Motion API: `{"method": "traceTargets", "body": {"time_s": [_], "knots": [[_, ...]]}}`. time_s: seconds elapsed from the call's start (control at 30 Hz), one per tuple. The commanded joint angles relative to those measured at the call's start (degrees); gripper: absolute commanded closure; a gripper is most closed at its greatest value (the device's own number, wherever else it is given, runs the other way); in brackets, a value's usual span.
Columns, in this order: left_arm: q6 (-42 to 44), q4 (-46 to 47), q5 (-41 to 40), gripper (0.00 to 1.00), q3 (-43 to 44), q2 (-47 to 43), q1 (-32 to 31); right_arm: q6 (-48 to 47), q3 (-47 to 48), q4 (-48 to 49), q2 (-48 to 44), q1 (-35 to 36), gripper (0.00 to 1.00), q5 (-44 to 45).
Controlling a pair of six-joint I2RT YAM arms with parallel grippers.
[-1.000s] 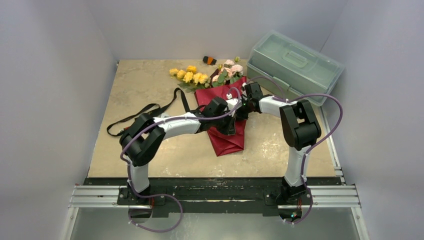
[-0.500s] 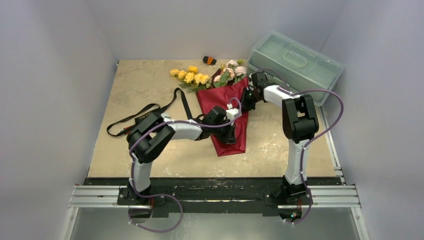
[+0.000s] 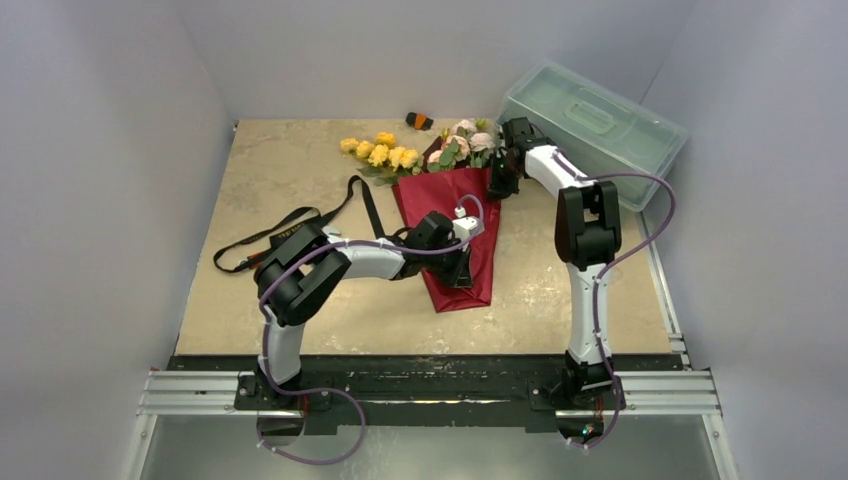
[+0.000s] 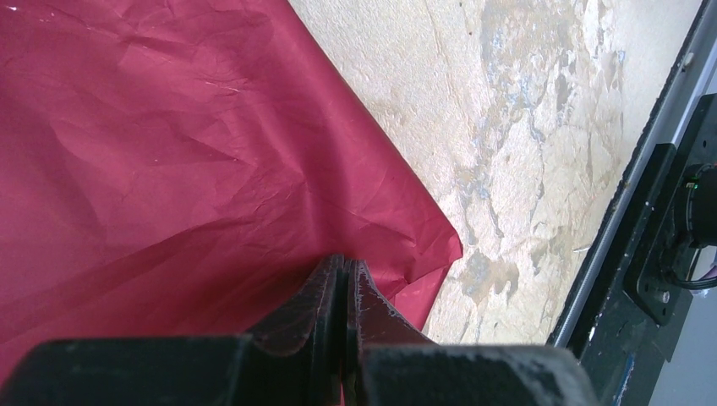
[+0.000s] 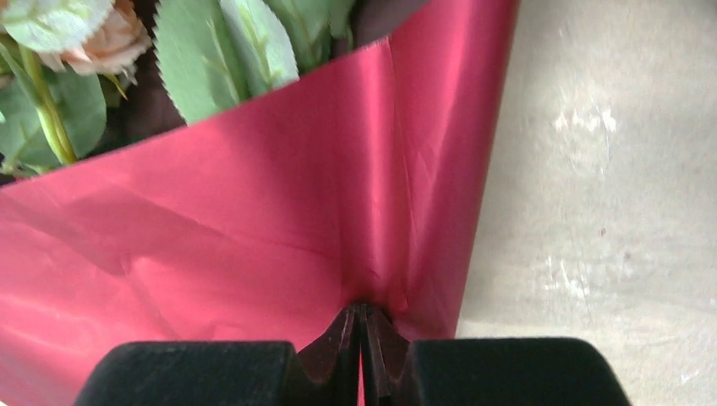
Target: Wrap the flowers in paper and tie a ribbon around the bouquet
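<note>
Beige table (image 3: 300, 150), right gripper (image 5: 362, 309) pinching paper (image 5: 254, 237) (beside flowers (image 5: 211, 42)), left gripper (image 4: 342, 264) closed, tips against paper.

1. Top external: high behind the arms, looking down over the whole worktop (image 3: 300, 180).
2. Left wrist: close above own fingers (image 4: 314, 300), facing the lower tip of the paper (image 4: 169, 169).
3. Right wrist: equally close, facing that same sheet's upper edge.

My left gripper (image 4: 342, 266) has its fingers pressed together over the paper (image 4: 169, 152), which spreads crinkled ahead and left of them. Its corner ends just right of the tips, on the table (image 4: 524, 127).
</note>
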Motion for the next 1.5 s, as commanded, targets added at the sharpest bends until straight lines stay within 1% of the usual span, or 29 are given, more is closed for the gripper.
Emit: {"method": "traceTargets", "body": {"time_s": [0.0, 0.17, 0.27, 0.3, 0.43, 0.53, 0.6, 0.67, 0.73, 0.9, 0.93, 1.03, 1.17, 1.23, 1.33, 1.47], "knots": [[2.25, -7.5, -0.77, 1.0, -0.37, 3.72, -0.36, -0.5, 8.26, -0.85, 4.82, -3.18, 0.88, 8.1], [2.67, -9.72, -1.37, 1.0, -0.92, 3.3, -0.24, -0.96, 15.29, -3.3, 7.38, -3.28, 0.89, 14.97], [2.65, -10.45, -1.67, 1.0, -1.09, 3.02, -0.05, -2.12, 16.85, -3.53, 6.59, -3.23, 0.89, 20.34], [2.65, -10.63, -1.76, 1.0, -1.04, 2.92, 0.05, -2.95, 17.05, -3.04, 5.9, -3.1, 0.88, 20.69], [2.37, -11.46, -2.11, 1.0, -0.62, 2.65, 0.39, -5.34, 18.64, -1.79, 2.82, -1.52, 0.83, 18.75], [1.76, -11.71, -2.09, 1.0, -0.28, 2.35, 0.8, -5.12, 19.28, -1.73, -0.35, -0.26, 0.75, 15.26], [1.68, -12.19, -2.25, 1.0, 0.15, 2.15, 0.94, -3.19, 17.58, -1.62, -4.42, 0.23, 0.69, 12.71], [1.67, -12.59, -2.42, 1.0, 0.67, 2.01, 1.02, -0.05, 12.52, 0.03, -9.38, 0.22, 0.6, 7.63], [1.53, -12.82, -2.68, 1.0, 1.05, 1.89, 1.03, 3.49, 4.14, 3.46, -15.34, 0.12, 0.46, 2.76], [1.18, -12.91, -3.83, 1.0, 1.96, 1.74, 1.05, 7.34, -17.45, 8.69, -28.77, -0.54, 0.19, -3.21], [1.16, -12.84, -4.0, 1.0, 2.05, 1.69, 1.06, 7.58, -22.03, 9.08, -30.57, -0.74, 0.16, -4.37], [0.86, -12.59, -4.32, 1.0, 2.16, 1.22, 1.02, 8.44, -32.14, 12.0, -34.47, -2.03, 0.11, -8.24], [0.78, -12.62, -4.2, 1.0, 2.09, -0.09, 1.05, 10.78, -43.44, 19.68, -36.99, -4.77, 0.1, -15.03], [0.87, -12.62, -3.86, 1.0, 1.84, -0.74, 1.01, 10.71, -45.87, 21.75, -36.14, -5.45, 0.11, -17.63], [1.11, -12.67, -1.87, 1.0, 1.98, -1.28, 1.04, 11.17, -47.82, 24.89, -34.29, -5.64, 0.1, -18.56], [0.77, -12.48, -0.71, 1.0, 2.08, -2.07, 1.04, 12.9, -49.44, 30.52, -29.19, -6.25, 0.1, -20.08]]}}
